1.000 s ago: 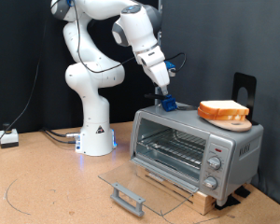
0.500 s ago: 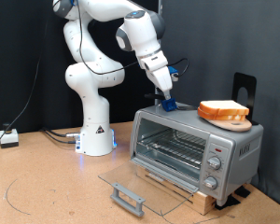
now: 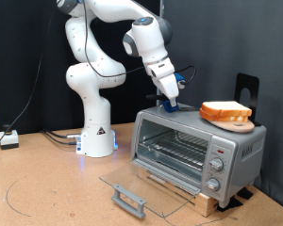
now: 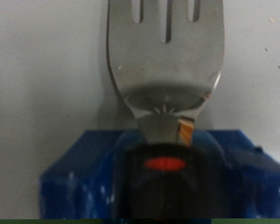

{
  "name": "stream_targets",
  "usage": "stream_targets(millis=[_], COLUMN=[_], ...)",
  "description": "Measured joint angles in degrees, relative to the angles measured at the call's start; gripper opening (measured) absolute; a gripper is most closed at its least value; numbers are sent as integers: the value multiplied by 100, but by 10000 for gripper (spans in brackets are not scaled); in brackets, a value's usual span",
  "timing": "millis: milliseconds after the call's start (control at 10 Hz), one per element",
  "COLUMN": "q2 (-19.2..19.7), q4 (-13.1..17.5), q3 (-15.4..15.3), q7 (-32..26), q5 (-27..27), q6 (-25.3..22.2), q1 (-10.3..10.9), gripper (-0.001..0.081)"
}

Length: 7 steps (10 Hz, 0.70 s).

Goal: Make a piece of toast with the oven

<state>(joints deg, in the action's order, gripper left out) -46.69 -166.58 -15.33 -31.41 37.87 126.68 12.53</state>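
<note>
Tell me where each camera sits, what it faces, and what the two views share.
Exterior view: off the arm, facing the open oven, with the white arm and gripper above the oven's top, near a blue holder; two stacked bread slices sit on a wooden disc.
Wrist view: on the hand, looking closely along a metal fork rising from the blue holder; no jaws show.
Shared: the blue holder.

I read this as a robotics lab: white arm [image 3: 94, 66] bolted to a brown benchtop [image 3: 47, 188], black curtain backdrop [image 3: 226, 38], loose cables [image 3: 57, 137], toaster oven [image 3: 198, 151] and bread as props.
</note>
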Motion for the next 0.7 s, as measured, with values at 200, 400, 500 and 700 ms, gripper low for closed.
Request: stream_targets(millis=[200, 400, 500, 700], q2=[114, 192, 209, 220], q4=[4, 5, 5, 9], q3=[-118, -217, -254, -288], q7=[-28, -38, -42, -43], q5=[115, 203, 247, 323], q6=[78, 167, 212, 247], q1=[9, 20, 21, 21], gripper=[809, 809, 809, 689])
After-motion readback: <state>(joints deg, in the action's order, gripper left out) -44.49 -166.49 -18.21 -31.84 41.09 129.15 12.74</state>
